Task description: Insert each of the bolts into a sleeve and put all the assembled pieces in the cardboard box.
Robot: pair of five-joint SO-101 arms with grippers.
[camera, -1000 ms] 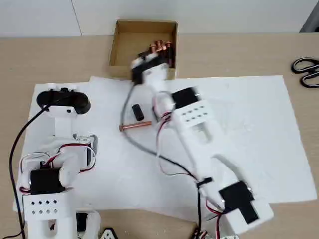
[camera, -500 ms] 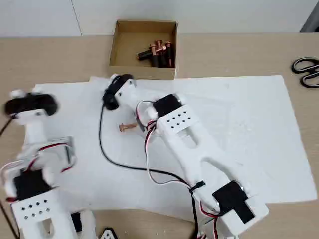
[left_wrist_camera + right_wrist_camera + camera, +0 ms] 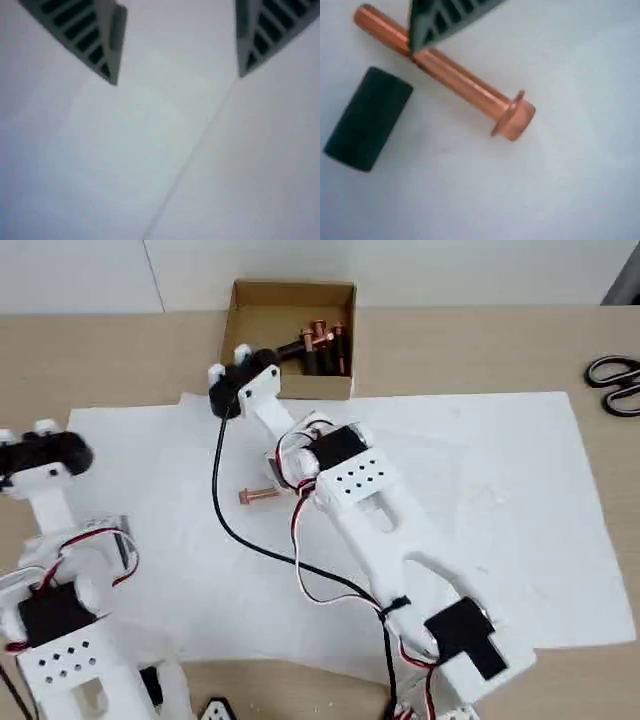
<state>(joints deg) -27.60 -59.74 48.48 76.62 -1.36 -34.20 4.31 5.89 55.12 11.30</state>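
A copper bolt (image 3: 258, 497) lies on the white paper, its head end sticking out from under my right arm (image 3: 340, 475). In the right wrist view the bolt (image 3: 455, 80) lies loose beside a black sleeve (image 3: 367, 120), both flat on the paper and apart from each other. My right gripper (image 3: 370, 35) hangs just above them, open, with one finger (image 3: 445, 20) over the bolt's shank. The cardboard box (image 3: 240, 340) at the back holds several assembled pieces (image 3: 318, 345). My left gripper (image 3: 175, 77) is open over bare paper, at the sheet's left edge (image 3: 45, 455).
The white paper sheet (image 3: 480, 500) covers most of the table. Scissors (image 3: 615, 380) lie at the far right edge. A black cable (image 3: 230, 530) trails across the paper from the right arm's wrist.
The right arm has drawn back from the box and come down over the loose bolt and sleeve, hiding the sleeve from above. The left arm has swung out to the left.
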